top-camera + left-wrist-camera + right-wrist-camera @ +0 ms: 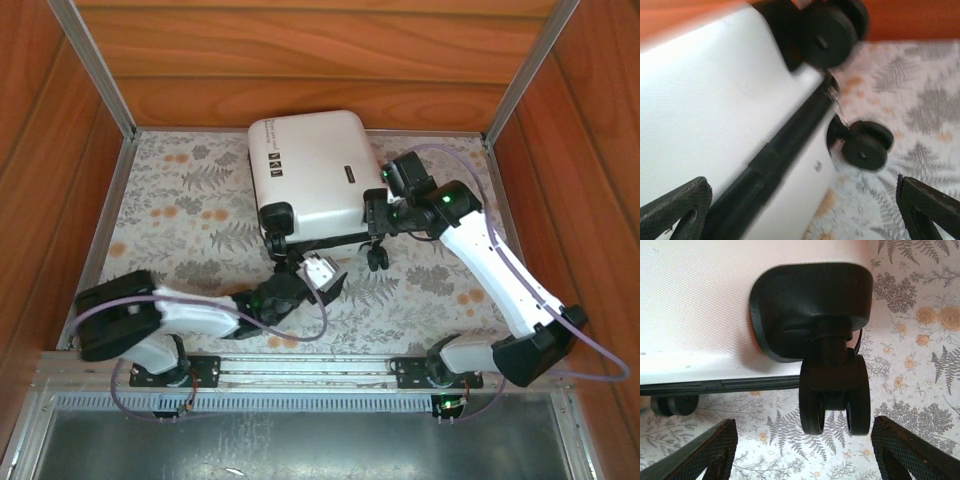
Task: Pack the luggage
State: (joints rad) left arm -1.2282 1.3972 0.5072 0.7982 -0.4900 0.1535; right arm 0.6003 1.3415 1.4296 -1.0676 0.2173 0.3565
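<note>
Upper centre of the top view, the luggage (310, 170) lies flat and closed on the floral cloth (170, 230), white shell up, small black label marks near its left edge, wheels toward the bottom of the frame. Wooden walls (300, 60) close in the cloth on three sides.

Just below the case's lower left corner sits the left gripper (315, 273), jaws spread wide and gripping nothing. In the left wrist view its fingers (677, 207) stand far apart in the two bottom corners. The white shell fills the left of that frame, and a black zipper seam (775, 155) runs diagonally from the bottom left up toward the centre. A small twin caster (867, 145) hangs over the cloth right of centre. That picture is blurred.

At the case's lower right corner is the right gripper (375, 215), also open and holding nothing. In the right wrist view its pads (910, 447) sit in the bottom corners, and between and above them, untouched, a double wheel (835, 390) hangs from a black corner housing (810, 310) on the shell. Another wheel (675, 405) shows at the far left, under the case's edge
</note>
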